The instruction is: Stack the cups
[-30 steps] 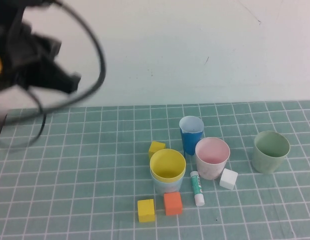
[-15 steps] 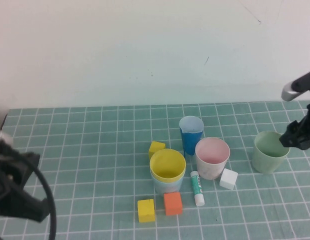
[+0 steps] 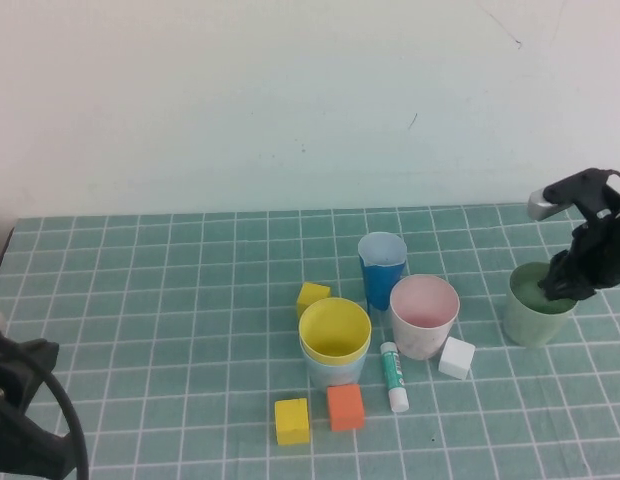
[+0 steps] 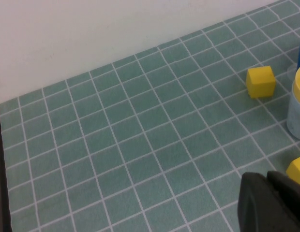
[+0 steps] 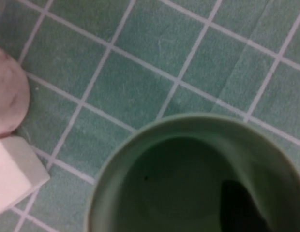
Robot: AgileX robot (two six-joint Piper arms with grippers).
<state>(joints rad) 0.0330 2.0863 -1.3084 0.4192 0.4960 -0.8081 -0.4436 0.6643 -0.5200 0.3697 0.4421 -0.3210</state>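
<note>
Pale green cup [image 3: 538,308] stands upright on the green gridded mat [image 3: 170,300], far right of the cluster and well apart from the other cups. Right gripper [image 3: 562,285] hangs at its mouth: one dark finger [image 5: 242,205] reaches down inside the cup, seen against the inner wall in the right wrist view; the other finger is hidden, so whether the claw has closed on the rim cannot be told. Half a second ago this gripper stood slightly higher at the cup's far rim; a second ago it was out of the high view altogether.

Yellow cup [image 3: 335,333] sits nested in the light blue cup [image 3: 330,372] at mid-mat, both upright. Pink cup [image 3: 424,315] stands just to their right, with a darker blue cup [image 3: 382,268] behind it. None of the cups has shifted across the three moments.

Around them lie a yellow cube [image 3: 313,296] behind the stack, a second yellow cube [image 3: 292,421] and an orange cube [image 3: 345,407] in front, a white cube [image 3: 457,357] beside the pink cup, and a green-and-white glue stick [image 3: 394,376] lying flat between stack and pink cup.

Left gripper [image 3: 20,410] hangs well above the table at the near left corner, claw closed and holding nothing; a second ago it was up at the far left.
</note>
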